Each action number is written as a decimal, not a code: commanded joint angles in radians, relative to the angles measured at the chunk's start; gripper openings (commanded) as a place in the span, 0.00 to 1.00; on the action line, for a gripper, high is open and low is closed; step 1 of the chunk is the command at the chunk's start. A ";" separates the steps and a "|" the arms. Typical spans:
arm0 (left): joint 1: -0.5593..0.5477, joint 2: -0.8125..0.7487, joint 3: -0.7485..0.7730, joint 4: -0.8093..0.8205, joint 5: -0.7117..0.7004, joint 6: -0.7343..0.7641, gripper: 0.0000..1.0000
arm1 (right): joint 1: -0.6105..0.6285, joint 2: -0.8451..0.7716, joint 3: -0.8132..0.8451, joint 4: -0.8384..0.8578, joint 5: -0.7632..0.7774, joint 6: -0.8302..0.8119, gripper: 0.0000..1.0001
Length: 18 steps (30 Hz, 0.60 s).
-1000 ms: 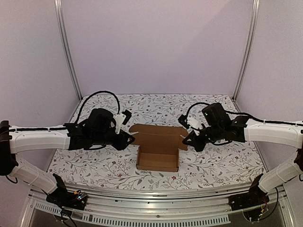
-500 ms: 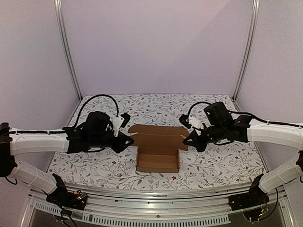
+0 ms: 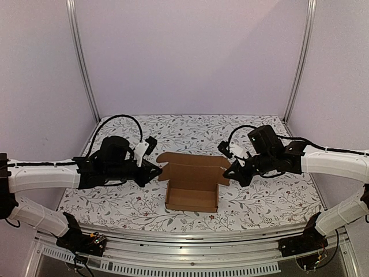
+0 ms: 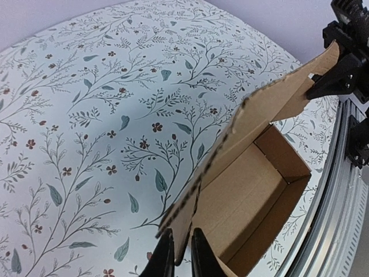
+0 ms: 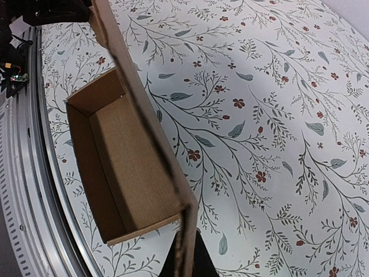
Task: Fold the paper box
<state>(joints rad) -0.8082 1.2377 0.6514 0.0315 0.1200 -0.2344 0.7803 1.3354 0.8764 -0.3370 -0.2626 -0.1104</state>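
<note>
Two jaws, paper box [image 3: 192, 183] lid pinched between

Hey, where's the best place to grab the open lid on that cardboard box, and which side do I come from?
Take the paper box by its raised lid, at the two short ends. Come in from each outer side, edge-on, so the fingers straddle the thin upright cardboard. The left tool and right tool pinch those ends here.

No legible text anywhere, paper box [image 3: 192, 190] plain brown, unmarked
</note>
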 commanded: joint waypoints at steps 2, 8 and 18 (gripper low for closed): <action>0.012 0.006 -0.018 0.028 0.029 0.002 0.07 | 0.013 -0.019 0.016 -0.004 0.004 0.005 0.00; 0.009 0.000 -0.018 0.033 0.046 -0.013 0.02 | 0.028 -0.015 0.026 0.012 0.027 0.030 0.00; -0.031 0.021 0.004 -0.002 -0.101 -0.079 0.00 | 0.094 0.001 0.039 0.067 0.188 0.130 0.00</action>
<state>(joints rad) -0.8146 1.2419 0.6495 0.0475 0.1135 -0.2668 0.8387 1.3357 0.8852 -0.3286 -0.1730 -0.0586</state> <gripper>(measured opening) 0.004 0.006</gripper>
